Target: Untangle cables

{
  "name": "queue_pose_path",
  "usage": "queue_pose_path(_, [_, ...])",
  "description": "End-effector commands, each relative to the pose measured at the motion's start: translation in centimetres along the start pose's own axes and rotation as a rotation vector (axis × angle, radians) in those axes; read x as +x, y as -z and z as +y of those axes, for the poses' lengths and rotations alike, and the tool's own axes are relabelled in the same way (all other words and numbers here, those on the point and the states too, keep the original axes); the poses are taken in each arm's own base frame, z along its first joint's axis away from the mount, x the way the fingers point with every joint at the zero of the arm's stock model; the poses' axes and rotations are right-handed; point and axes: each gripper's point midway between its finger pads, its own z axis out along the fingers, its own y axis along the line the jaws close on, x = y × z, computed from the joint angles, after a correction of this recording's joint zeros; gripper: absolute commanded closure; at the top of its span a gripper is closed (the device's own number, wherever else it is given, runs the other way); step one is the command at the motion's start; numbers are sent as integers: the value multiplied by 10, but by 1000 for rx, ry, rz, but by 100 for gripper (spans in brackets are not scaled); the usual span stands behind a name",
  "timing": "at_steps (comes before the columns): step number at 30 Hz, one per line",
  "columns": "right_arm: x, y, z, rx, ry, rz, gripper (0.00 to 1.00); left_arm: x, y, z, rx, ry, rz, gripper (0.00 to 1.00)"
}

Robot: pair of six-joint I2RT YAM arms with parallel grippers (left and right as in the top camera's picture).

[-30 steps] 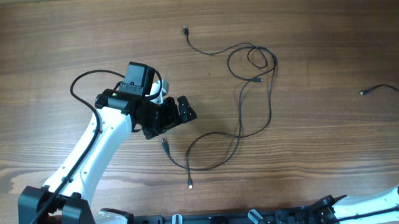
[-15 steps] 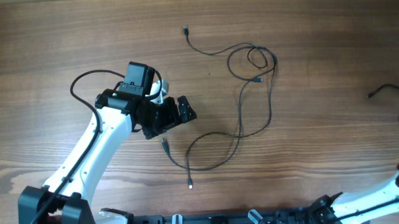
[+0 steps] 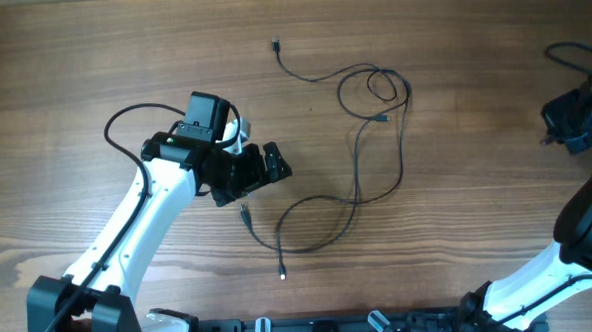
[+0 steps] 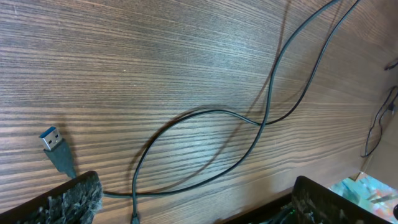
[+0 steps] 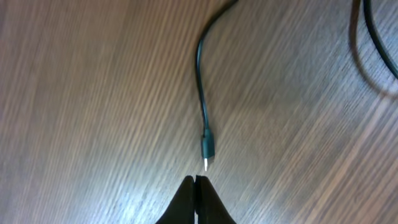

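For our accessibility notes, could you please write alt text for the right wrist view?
A thin dark cable lies on the wooden table, its plug end pointing toward the right gripper, whose fingers are shut just below it. A second, blurred cable crosses the top right corner.

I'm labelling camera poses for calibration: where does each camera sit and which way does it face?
Overhead: fixed above the table, looking down at the cables; both arms show, left hand mid-left, right hand at the right edge.
Left wrist: on the left arm, looking past its open fingers at a blue-tipped plug and crossing cable loops.
Right wrist: on the right arm, looking past its shut fingertips at a small plug.
Shared: overhead and left wrist both show the cable loops by the left hand.
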Motion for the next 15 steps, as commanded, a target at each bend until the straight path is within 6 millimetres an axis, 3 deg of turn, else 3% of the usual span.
queue_pose_path(1, [8,-24,-7,18,2,-20,96,-1,1,-1,-1,1,-6,0])
queue_pose_path(6, [7,-38,0,-48,1,-69,96,-1,1,-2,1,1,-4,0])
queue_pose_path(10, [4,-44,-20,42,-5,-132,96,-1,1,-2,1,1,-4,0])
queue_pose_path(15, [19,-57,-31,50,-9,-129,95,-1,1,-2,1,1,-4,1])
